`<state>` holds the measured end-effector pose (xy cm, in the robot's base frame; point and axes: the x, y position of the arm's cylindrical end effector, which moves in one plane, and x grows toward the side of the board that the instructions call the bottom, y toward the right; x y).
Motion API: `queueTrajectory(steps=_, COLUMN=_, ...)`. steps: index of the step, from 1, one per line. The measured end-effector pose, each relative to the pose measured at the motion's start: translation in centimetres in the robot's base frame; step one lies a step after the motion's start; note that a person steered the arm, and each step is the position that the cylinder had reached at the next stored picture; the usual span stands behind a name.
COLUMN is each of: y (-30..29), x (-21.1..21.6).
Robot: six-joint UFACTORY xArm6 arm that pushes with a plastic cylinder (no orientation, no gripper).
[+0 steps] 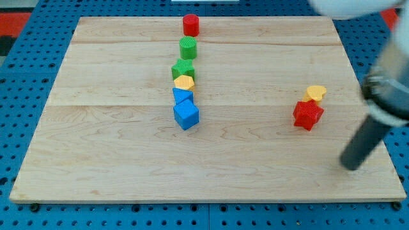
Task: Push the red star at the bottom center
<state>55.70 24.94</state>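
— Where was the red star?
— Lying on the right half of the wooden board, closer to the right edge than to the middle, roughly halfway between the far and near edges. Touched at its upper right by a yellow block.

— And the rod?
— Seen slanting in from the right edge, my tip set down near the bottom right corner, apart from the red star and lower right of it. Touching no block. No jaws on it to open or close, just a plain dark rod.

— The rest?
— Strung in a line down the middle: red cylinder at the top edge, then green cylinder, green block, yellow hexagon, blue block, blue cube.
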Motion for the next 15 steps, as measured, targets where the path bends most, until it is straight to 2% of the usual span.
queueTrajectory(steps=1, y=1.3, x=-6.0)
queueTrajectory(steps=2, y=-3.3, x=-7.5)
queueTrajectory(steps=4, y=-9.3, x=-6.6)
queueTrajectory(steps=5, y=-6.9, x=-9.5)
queueTrajectory(steps=6, y=-11.5, x=-11.8)
queueTrajectory(steps=8, y=-16.9, x=-12.2)
queueTrajectory(steps=10, y=-18.5, x=-12.3)
queueTrajectory(steps=13, y=-21.2, x=-4.4)
queueTrajectory(steps=14, y=-21.0, x=-6.4)
queueTrajectory(steps=15, y=-23.8, x=-5.4)
